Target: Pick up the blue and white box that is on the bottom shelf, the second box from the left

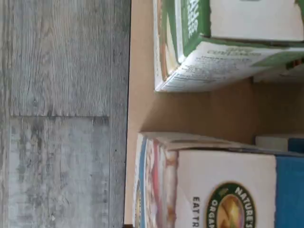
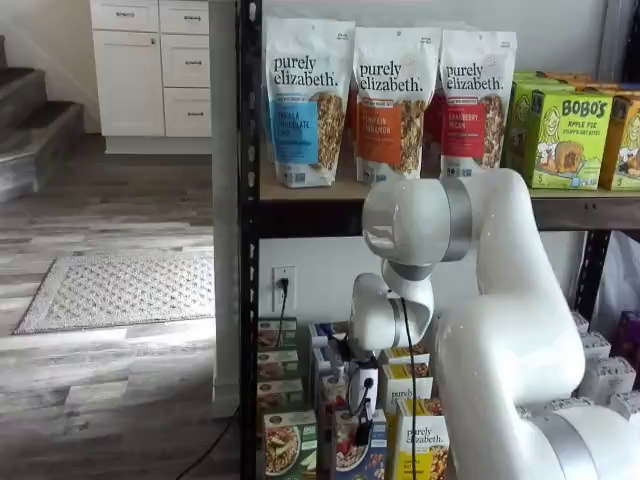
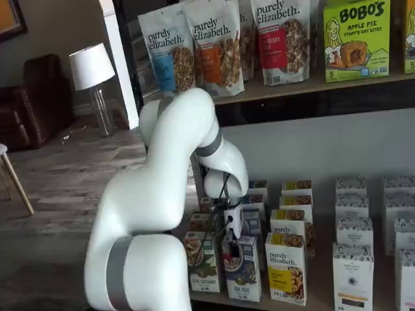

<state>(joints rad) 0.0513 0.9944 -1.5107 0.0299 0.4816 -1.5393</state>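
Gripper: hangs just above the blue and white box, fingers spread wide, holding nothing.
Neighbour: green box beside it on the bottom shelf.

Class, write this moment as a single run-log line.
phase: approach | claw: above blue and white box, nothing held | target: front row, bottom shelf | neighbour: green box beside it

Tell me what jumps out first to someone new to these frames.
The big glossy white robot arm fills the foreground of both shelf views, bending down to the front row of the bottom shelf. Its pincer hangs right over the tall blue and white cereal box, next to a green cereal box. Above, a row of white granola bags lines the wooden tier.
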